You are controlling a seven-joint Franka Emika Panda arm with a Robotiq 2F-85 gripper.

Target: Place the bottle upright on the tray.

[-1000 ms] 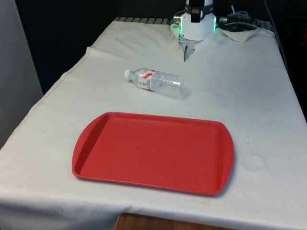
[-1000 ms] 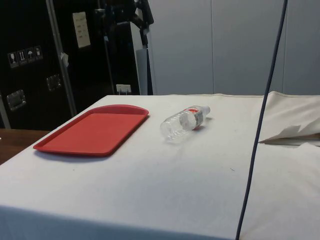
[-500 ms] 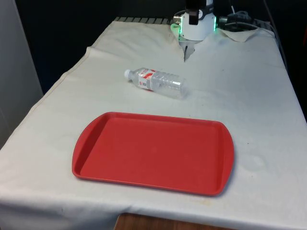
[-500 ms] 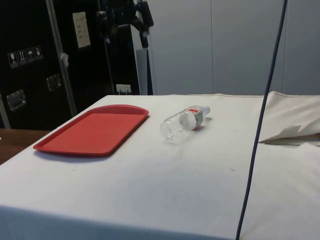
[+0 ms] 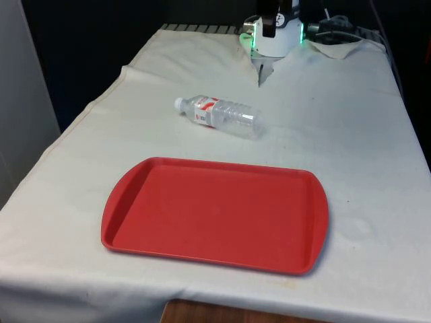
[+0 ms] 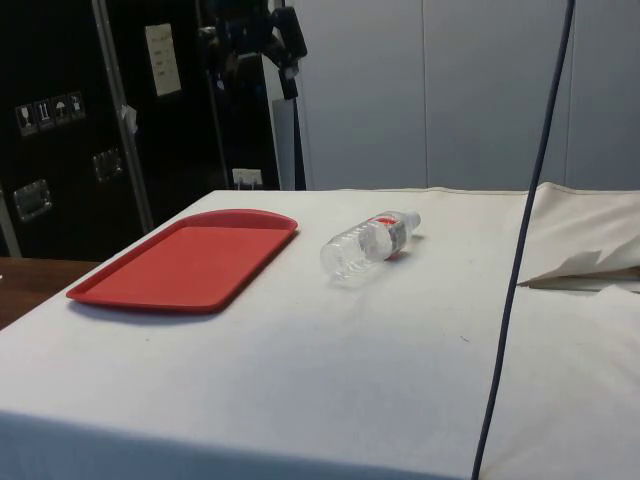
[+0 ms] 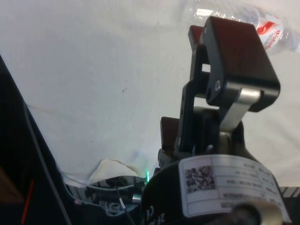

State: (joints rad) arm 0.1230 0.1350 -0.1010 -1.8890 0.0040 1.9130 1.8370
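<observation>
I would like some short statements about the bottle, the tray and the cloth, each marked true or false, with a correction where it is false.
1. The bottle lies on its side on the white cloth. True.
2. The bottle stands inside the red tray. False: it lies on the cloth beyond the tray, apart from it.
3. The bottle has a red and white label. True.
4. The bottle's cap points toward the front view's right. False: it points toward the front view's left.
5. The tray holds nothing. True.

bottle [image 7: 262, 21] partly behind end effector [image 7: 220, 70], its cap seemingly cut off at frame edge
</observation>
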